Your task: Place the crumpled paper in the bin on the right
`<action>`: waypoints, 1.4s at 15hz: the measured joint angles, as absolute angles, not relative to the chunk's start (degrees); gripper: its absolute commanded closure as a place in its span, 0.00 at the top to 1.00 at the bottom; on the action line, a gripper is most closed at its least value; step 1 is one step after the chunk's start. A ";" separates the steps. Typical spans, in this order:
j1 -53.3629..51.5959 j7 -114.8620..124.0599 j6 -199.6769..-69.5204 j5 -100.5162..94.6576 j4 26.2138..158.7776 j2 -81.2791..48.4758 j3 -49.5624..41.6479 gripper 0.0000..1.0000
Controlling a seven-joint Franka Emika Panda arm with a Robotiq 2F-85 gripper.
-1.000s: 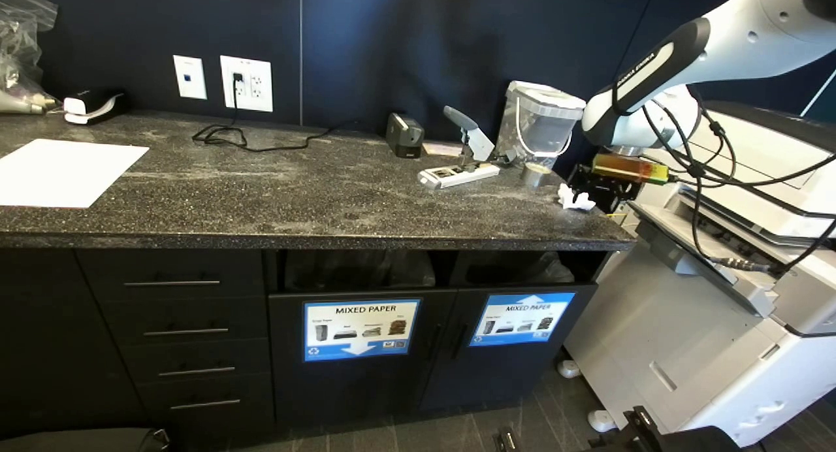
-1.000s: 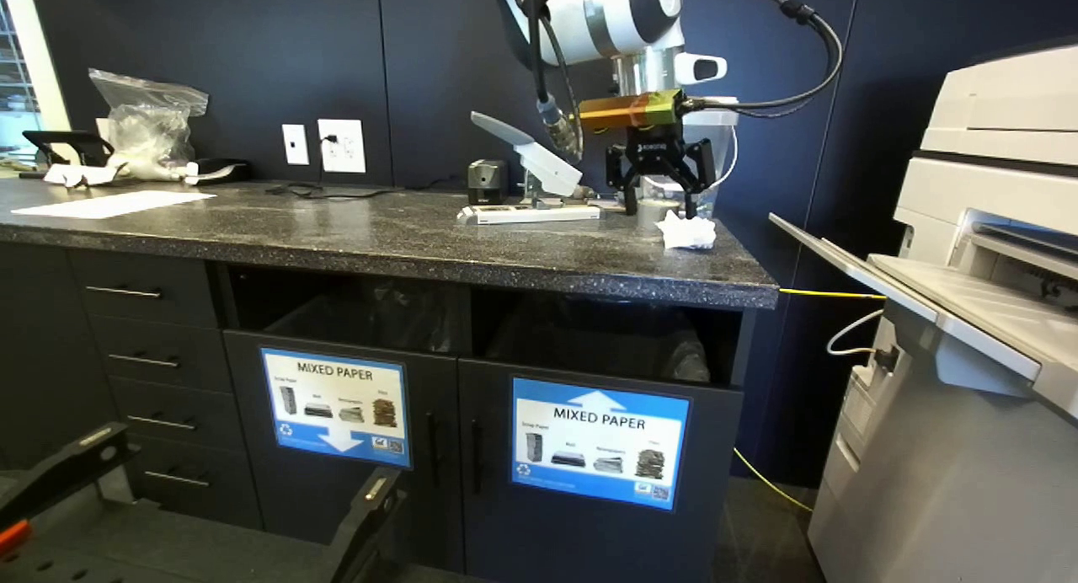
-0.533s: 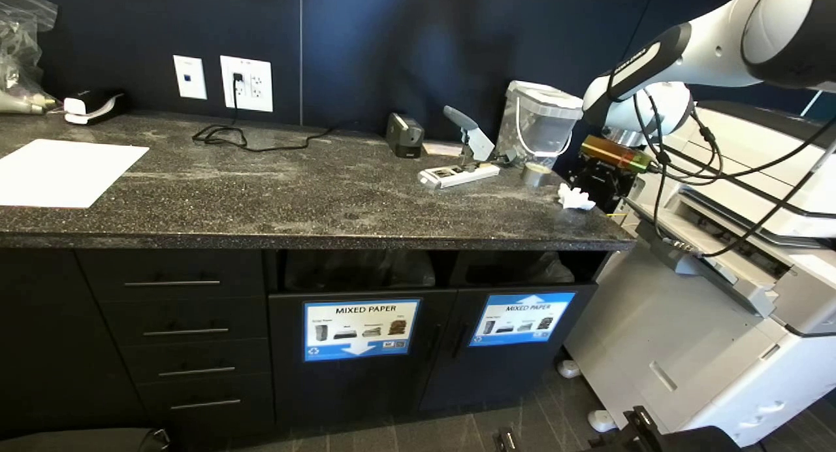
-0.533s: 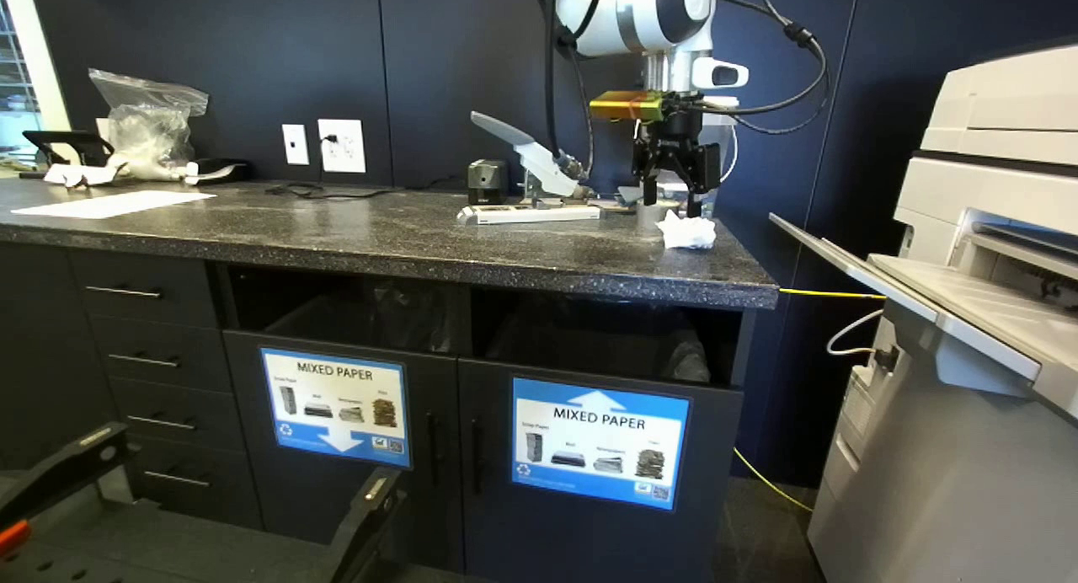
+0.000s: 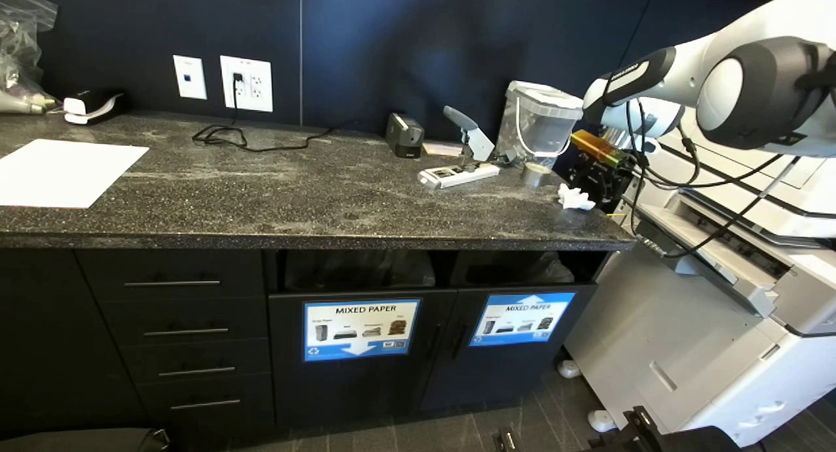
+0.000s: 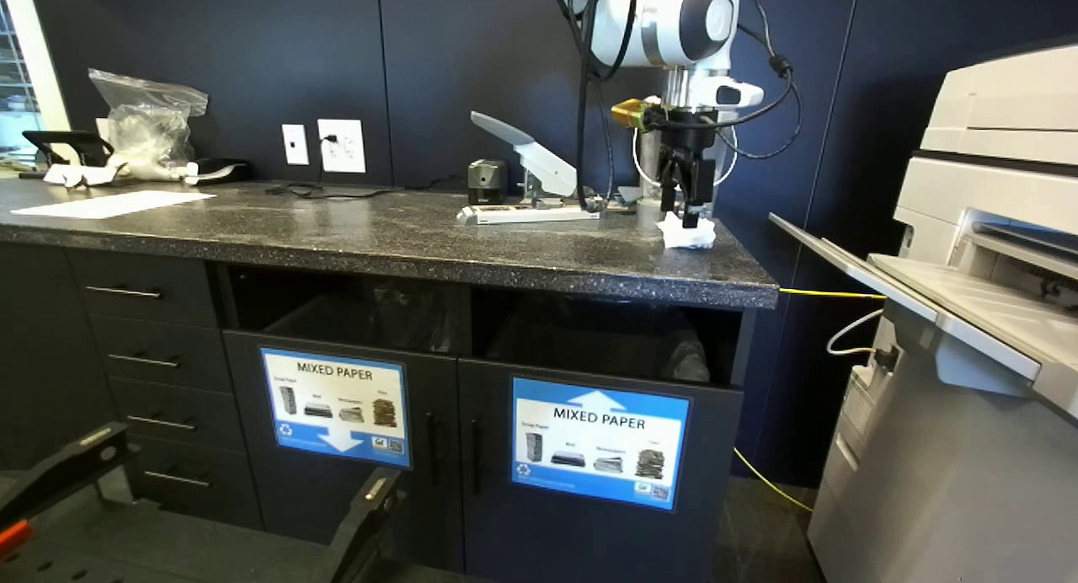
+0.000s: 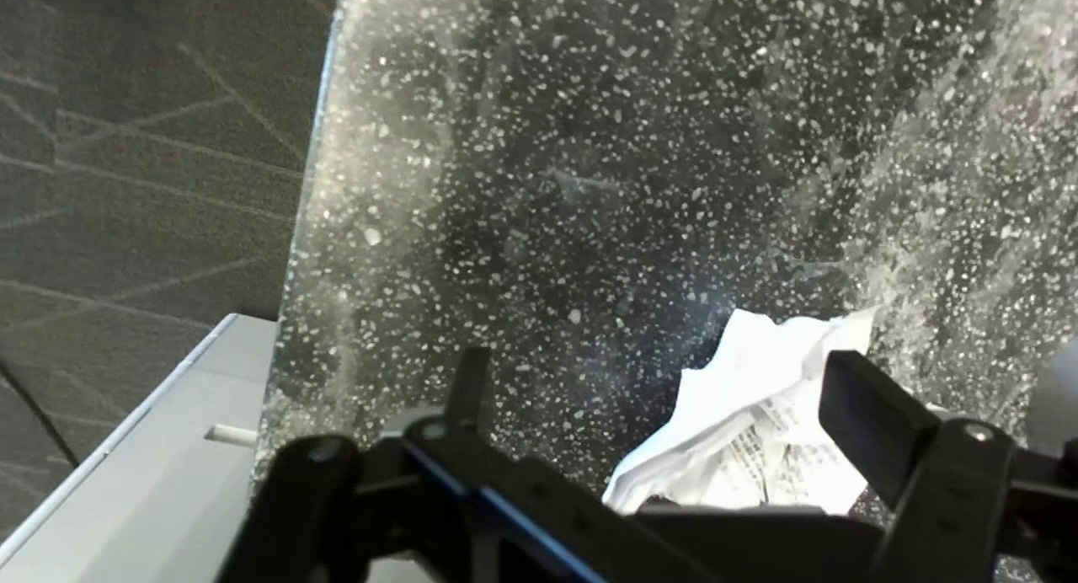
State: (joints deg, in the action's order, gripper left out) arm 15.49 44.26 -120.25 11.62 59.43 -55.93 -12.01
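You've rotated gripper [image 7: 657, 389]; crumpled paper [image 7: 754, 427] shows between spread fingers [image 7: 874, 423], ungripped. Grasp looks next, then right bin [image 6: 589, 340].

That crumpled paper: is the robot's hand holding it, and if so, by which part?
Nothing is held: the hand stands open and the crumpled paper rests on the counter.

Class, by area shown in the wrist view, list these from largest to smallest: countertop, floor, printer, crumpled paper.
1. Countertop
2. Floor
3. Crumpled paper and printer, unranked: their visible areas look alike, the frame's edge cuts off the printer, and the jaws partly cover the paper.
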 measured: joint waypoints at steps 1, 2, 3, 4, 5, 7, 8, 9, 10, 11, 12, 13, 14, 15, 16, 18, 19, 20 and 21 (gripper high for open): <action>15.77 46.58 -119.67 11.97 57.22 -57.28 -11.99 1.00; 16.12 48.61 -119.22 12.44 55.10 -58.56 -11.99 1.00; 16.46 50.62 -118.94 12.69 52.95 -59.87 -11.99 1.00; 16.78 52.58 -118.91 12.69 51.21 -60.99 -11.88 1.00; 17.11 54.30 -118.93 12.69 49.80 -61.93 -11.76 1.00; 17.49 57.17 -119.15 12.69 47.46 -63.56 -11.75 1.00; 17.68 58.47 -119.19 12.69 46.39 -64.32 -11.74 1.00; 17.84 59.62 -119.36 12.69 45.47 -65.10 -11.69 1.00; 17.94 60.63 -119.63 12.68 44.54 -65.91 -11.64 1.00; 18.07 61.56 -119.80 12.68 43.69 -66.73 -11.59 1.00; 18.22 62.31 -120.02 12.68 42.80 -67.54 -11.53 1.00; 18.31 62.95 -120.41 12.64 41.98 -68.33 -11.48 1.00; 18.39 63.56 -120.86 12.58 41.13 -69.12 -11.47 1.00; 18.50 64.08 -121.11 12.52 40.31 -69.86 -11.47 1.00; 18.59 64.49 -121.40 12.40 39.45 -70.55 -11.46 1.00; 18.76 65.06 -121.99 12.24 38.04 -71.77 -11.45 1.00; 18.83 65.18 -122.05 12.04 37.38 -72.35 -11.45 1.00; 18.84 65.23 -122.31 12.00 36.94 -72.79 -11.50 1.00; 18.92 65.26 -122.44 11.88 36.41 -73.25 -11.44 0.91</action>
